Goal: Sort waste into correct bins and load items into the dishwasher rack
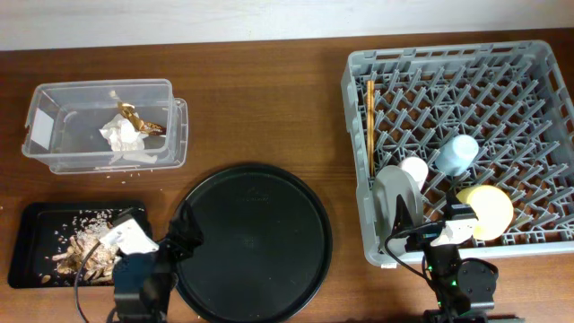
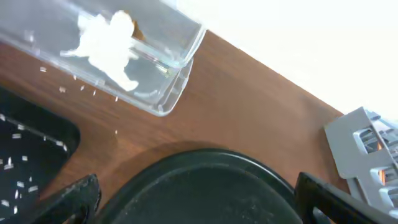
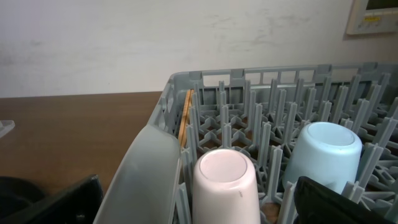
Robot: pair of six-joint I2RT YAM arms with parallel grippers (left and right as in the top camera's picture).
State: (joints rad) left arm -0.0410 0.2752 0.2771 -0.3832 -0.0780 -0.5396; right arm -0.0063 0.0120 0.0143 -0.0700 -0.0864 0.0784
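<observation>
The clear box (image 1: 54, 152) at back left holds crumpled white paper (image 1: 121, 135) and a gold-brown scrap (image 1: 134, 115); both the box (image 2: 174, 74) and the paper (image 2: 109, 43) show in the left wrist view. The shallow black tray (image 1: 31, 224) holds beige food scraps (image 1: 85, 247). The grey rack (image 1: 448, 56) holds chopsticks (image 1: 370, 121), a grey-white plate (image 1: 392, 184), a pink cup (image 1: 414, 169), a light-blue cup (image 1: 457, 154) and a yellow bowl (image 1: 489, 211). My left gripper (image 1: 166, 238) (image 2: 199, 208) is open and empty at the round tray's left edge. My right gripper (image 1: 435, 220) (image 3: 199, 208) is open and empty, just in front of the plate (image 3: 149, 168) and the upside-down pink cup (image 3: 225, 180).
A large round black tray (image 1: 256, 242) lies in the middle front, between the shallow tray and the rack. White crumbs are scattered on the wood beside the clear box. The rack's near rim is right under my right gripper.
</observation>
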